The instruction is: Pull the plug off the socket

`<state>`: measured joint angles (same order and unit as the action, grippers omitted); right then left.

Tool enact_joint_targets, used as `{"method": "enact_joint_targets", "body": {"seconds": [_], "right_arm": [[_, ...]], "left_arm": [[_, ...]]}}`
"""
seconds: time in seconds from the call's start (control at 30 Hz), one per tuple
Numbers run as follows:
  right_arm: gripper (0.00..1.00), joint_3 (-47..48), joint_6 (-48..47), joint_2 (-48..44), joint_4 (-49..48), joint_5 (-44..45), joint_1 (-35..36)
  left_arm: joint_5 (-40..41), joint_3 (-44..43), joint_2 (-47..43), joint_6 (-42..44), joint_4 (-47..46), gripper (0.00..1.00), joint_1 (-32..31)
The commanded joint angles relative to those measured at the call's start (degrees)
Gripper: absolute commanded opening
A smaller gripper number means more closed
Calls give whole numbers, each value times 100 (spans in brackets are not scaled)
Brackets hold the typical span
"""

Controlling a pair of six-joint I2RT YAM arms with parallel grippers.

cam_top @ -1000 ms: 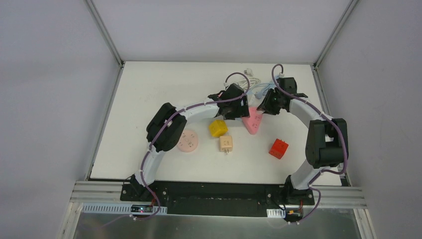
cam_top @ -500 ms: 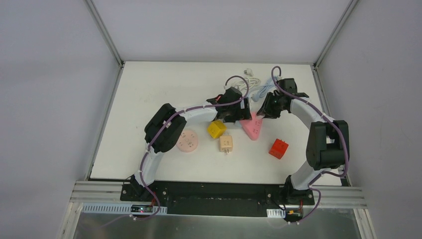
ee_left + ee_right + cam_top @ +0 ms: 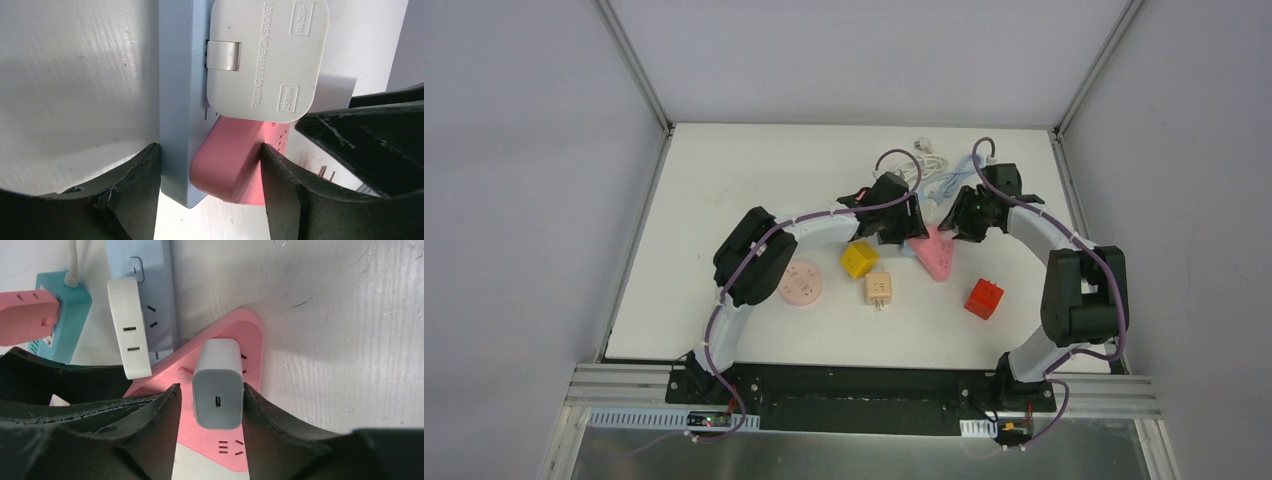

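A white plug point(image 3: 218, 385) stands upright in the pink triangular socket point(image 3: 245, 330). My right gripper point(image 3: 210, 390) straddles it, open: the right finger lies against the plug's side and a small gap shows on the left. My left gripper point(image 3: 209, 155) is shut on a corner of the pink socket point(image 3: 230, 160) together with the end of a blue power strip point(image 3: 177, 100). One finger presses the strip, the other the socket. From above, the socket point(image 3: 939, 258) lies between the left gripper point(image 3: 904, 232) and the right gripper point(image 3: 954, 225), which hides the plug.
A white folding extension socket point(image 3: 265, 55) sits on the blue strip. A teal adapter point(image 3: 65, 315) lies behind it. On the table are a yellow cube point(image 3: 860, 259), a beige adapter point(image 3: 879, 290), a red cube point(image 3: 984, 297), a round pink socket point(image 3: 802, 282) and coiled white cable point(image 3: 929, 165).
The pink socket has slid a little toward the near edge and turned. Both wrists shifted slightly with it.
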<state>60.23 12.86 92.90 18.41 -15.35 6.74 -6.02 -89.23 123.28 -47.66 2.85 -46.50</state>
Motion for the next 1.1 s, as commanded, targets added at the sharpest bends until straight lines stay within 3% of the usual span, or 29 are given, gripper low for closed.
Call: {"method": "enact_joint_targets", "body": {"seconds": [0.0,0.07,0.13,0.3,0.53,0.83,0.93,1.0,1.07], "right_arm": [[52,-134,510,-165,-483,23,166],[55,-86,501,-107,-427,187,186],[51,25,452,-28,-265,312,190],[0,12,384,-154,-308,340,159],[0,42,611,-191,-582,-1184,-97],[0,293,-275,-275,67,1125,599],[0,179,-31,-471,-68,556,255],[0,155,391,-477,-218,-744,-300],[0,139,671,-485,-347,-1300,-424]], "left_arm": [[197,20,89,167,355,40,-129],[196,28,90,169,346,38,-131],[205,36,86,190,349,36,-129],[315,49,81,176,454,32,-129],[489,-27,115,136,702,29,-127],[737,-268,222,85,1161,25,-140],[760,-396,289,68,1342,22,-139],[764,-454,342,57,1417,20,-140],[769,-493,363,57,1460,18,-134]]}}
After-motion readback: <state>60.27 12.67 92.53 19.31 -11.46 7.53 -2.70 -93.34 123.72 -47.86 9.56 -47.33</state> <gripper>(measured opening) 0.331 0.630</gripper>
